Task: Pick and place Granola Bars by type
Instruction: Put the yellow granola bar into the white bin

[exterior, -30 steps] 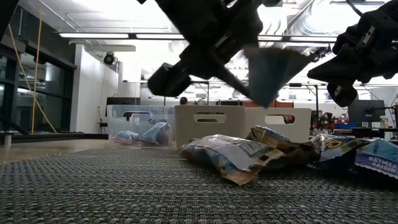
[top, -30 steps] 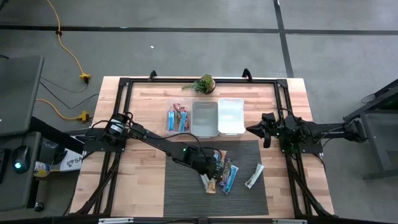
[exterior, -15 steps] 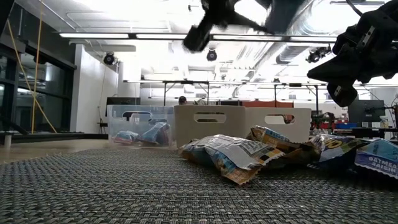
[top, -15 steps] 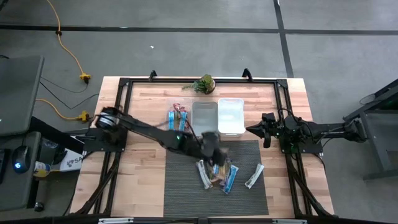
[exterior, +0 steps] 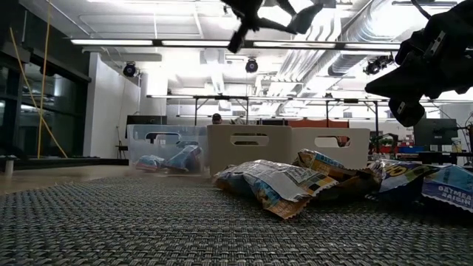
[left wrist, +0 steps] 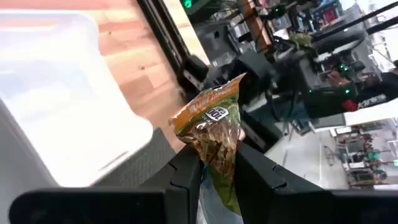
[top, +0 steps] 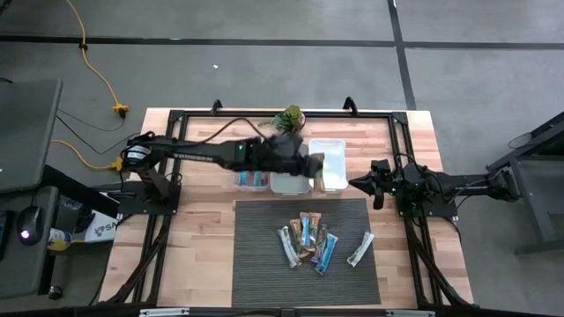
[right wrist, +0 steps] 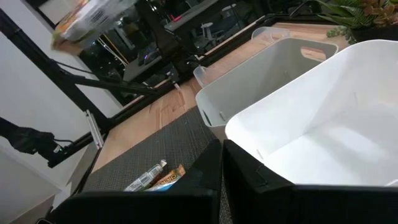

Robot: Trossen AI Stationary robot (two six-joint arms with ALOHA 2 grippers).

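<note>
My left gripper (top: 315, 164) hangs high over the bins at the far side of the table, shut on one granola bar (left wrist: 214, 124) in an orange-and-green wrapper. That bar also shows in the right wrist view (right wrist: 93, 15). Several more granola bars (top: 308, 240) lie flat in a loose heap on the dark mat (top: 256, 264), and a white one (top: 359, 249) lies apart to their right. Blue bars (top: 251, 180) lie in the clear left bin. My right gripper (top: 363, 185) waits shut at the table's right, holding nothing. My left gripper pinches the bar's near end (left wrist: 216, 163) between its two fingers (left wrist: 186, 177). The rest of the bar sticks out forward past the fingertips. The fingers reach in from the table's left, slanting a little downward. The bar is lifted clear, above the bins.
Three bins stand in a row beyond the mat: a clear one (exterior: 159, 144) on the left, a grey one (right wrist: 249, 81) in the middle, a white one (top: 330, 150) on the right. A small green plant (top: 289, 117) stands behind them. A black frame rail (top: 181, 158) runs around the table.
My left gripper has risen from the heap on the mat and swung toward the table's far edge, coming over the bins and tipping up toward level. It has stayed shut on the bar, which is now lifted clear. The other bars lie as before.
</note>
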